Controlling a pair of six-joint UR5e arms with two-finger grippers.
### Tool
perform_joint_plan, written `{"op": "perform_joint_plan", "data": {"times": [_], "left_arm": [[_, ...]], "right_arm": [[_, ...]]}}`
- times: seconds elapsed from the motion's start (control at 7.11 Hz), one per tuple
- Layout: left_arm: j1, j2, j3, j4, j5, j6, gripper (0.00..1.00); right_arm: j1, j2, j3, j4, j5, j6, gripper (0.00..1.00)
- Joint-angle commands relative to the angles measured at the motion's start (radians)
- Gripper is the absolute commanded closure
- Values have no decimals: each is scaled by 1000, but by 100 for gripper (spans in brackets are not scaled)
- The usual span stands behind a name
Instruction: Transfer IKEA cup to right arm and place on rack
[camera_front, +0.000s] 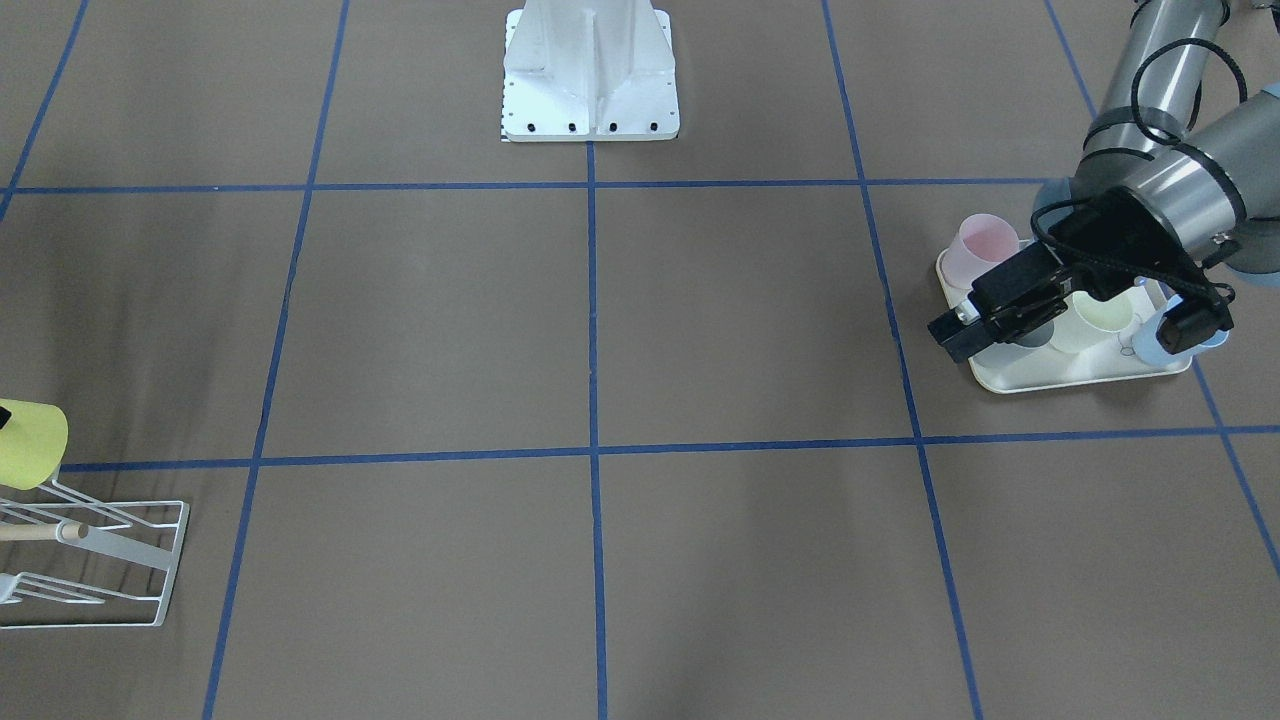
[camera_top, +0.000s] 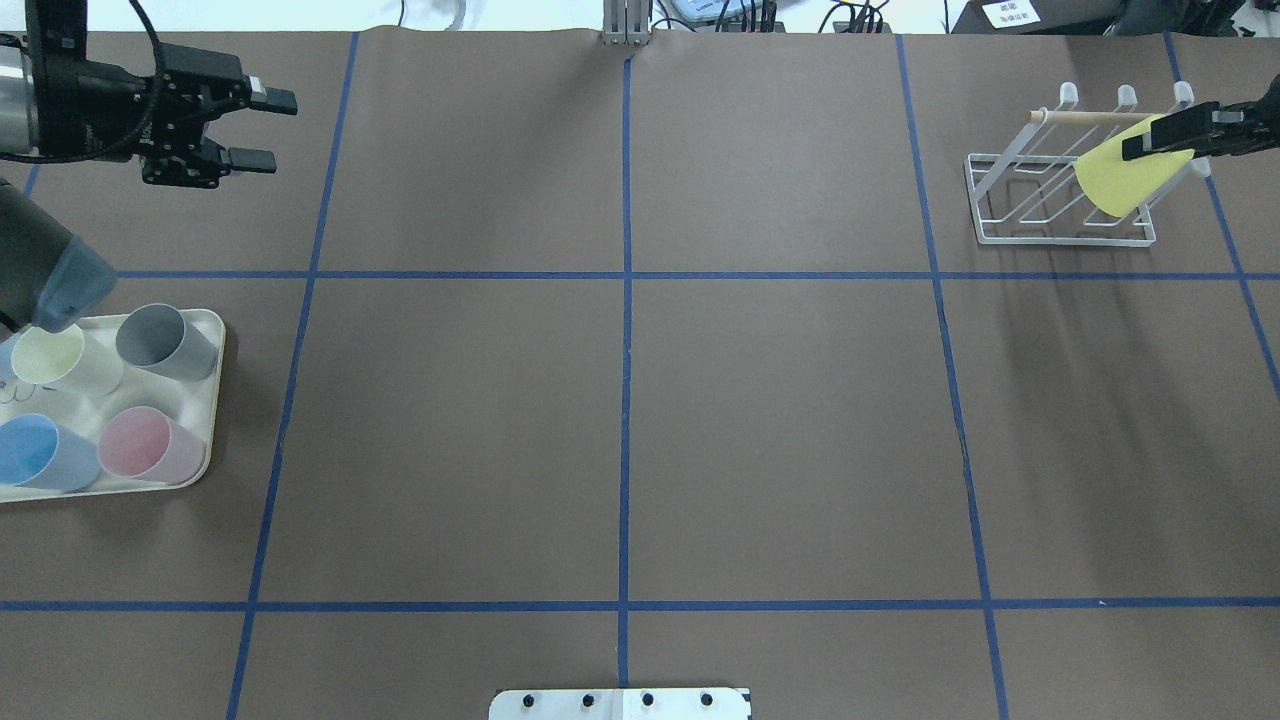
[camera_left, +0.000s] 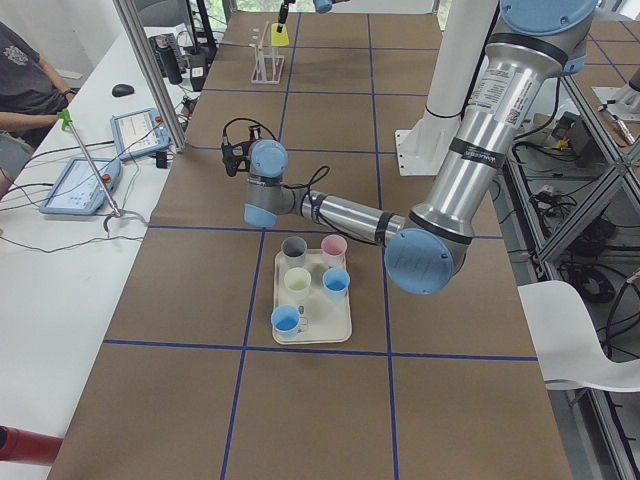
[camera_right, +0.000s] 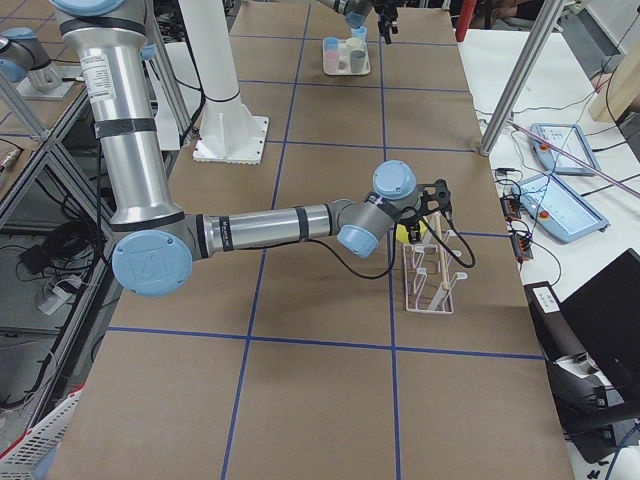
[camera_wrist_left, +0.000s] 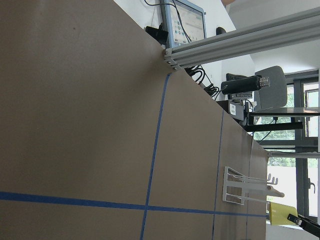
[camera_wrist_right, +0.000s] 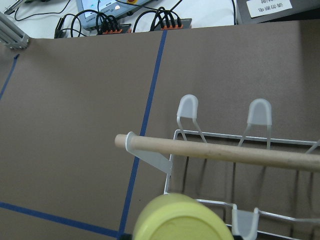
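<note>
A yellow IKEA cup (camera_top: 1125, 178) hangs tilted over the right end of the white wire rack (camera_top: 1040, 190), which has a wooden dowel (camera_wrist_right: 225, 152) through it. My right gripper (camera_top: 1135, 150) is shut on the cup; one black finger lies across its top. The right wrist view shows the cup's base (camera_wrist_right: 182, 220) just in front of the dowel. The cup also shows at the front-facing view's left edge (camera_front: 30, 443), above the rack (camera_front: 120, 560). My left gripper (camera_top: 265, 130) is open and empty, raised at the far left of the table.
A cream tray (camera_top: 215, 400) at the table's left holds a grey cup (camera_top: 160, 340), a pale yellow cup (camera_top: 60, 360), two blue cups (camera_top: 40, 455) and a pink cup (camera_top: 145, 445). The left arm's elbow overhangs the tray. The robot's white base (camera_front: 590, 90) stands mid-table.
</note>
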Motion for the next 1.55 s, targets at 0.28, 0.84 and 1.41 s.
{"op": "perform_joint_plan", "data": {"times": [0.28,0.84,1.41], "left_arm": [[0,4,0,-1,-1,2,12],[0,5,2,-1,-1,2,12],[0,5,6,0,-4,3,12]], "right_arm": [[-50,11,-10,-25,-55,-1,73],[-75,47,-25,-94,-75,-36,41],[-80,50,-45,-94,-76,-57,2]]}}
